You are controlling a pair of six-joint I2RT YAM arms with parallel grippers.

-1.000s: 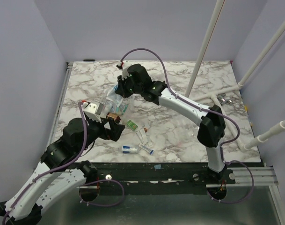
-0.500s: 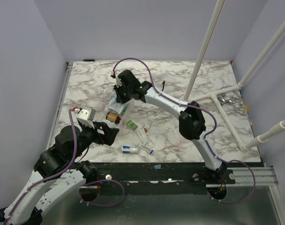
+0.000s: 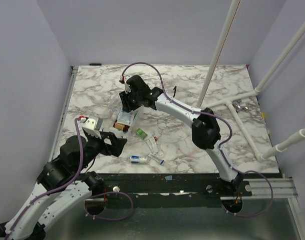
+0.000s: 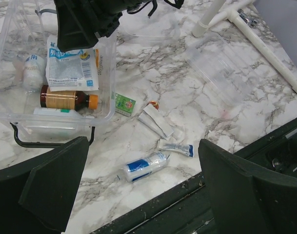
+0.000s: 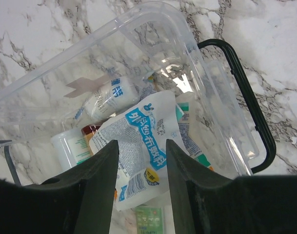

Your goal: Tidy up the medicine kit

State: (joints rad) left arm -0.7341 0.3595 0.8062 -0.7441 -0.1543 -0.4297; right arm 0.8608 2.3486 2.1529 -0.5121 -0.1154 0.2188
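Hovering over the kit with the right tool: jaws parted, gripping nothing, above a blue-and-white packet lying loose on a brown bottle. Holding the left tool spread wide and empty, high over the tabletop, just on the near side of the kit. As for the kit: open, left of mid-tabletop, partly filled.

Likely trouble first on lifting the right tool out. Easy to catch the packet on the tool and drag it back over the wall, or to clip the clear wall and shove or tip so light a box. Worth rising straight up before swinging away.

Next, crowding. Risky to reach in with the left tool before clearing the right: a knock between the two.

Then the loose things outside: a green box just beside the kit wall, flat sachets, a roll near the front edge. Could nudge the roll off the tabletop with a careless approach; could scrape the tabletop trying to pinch sachets lying flat.

Lastly, stacking. Might not get the kit shut later with the packet piled so high on the bottle.
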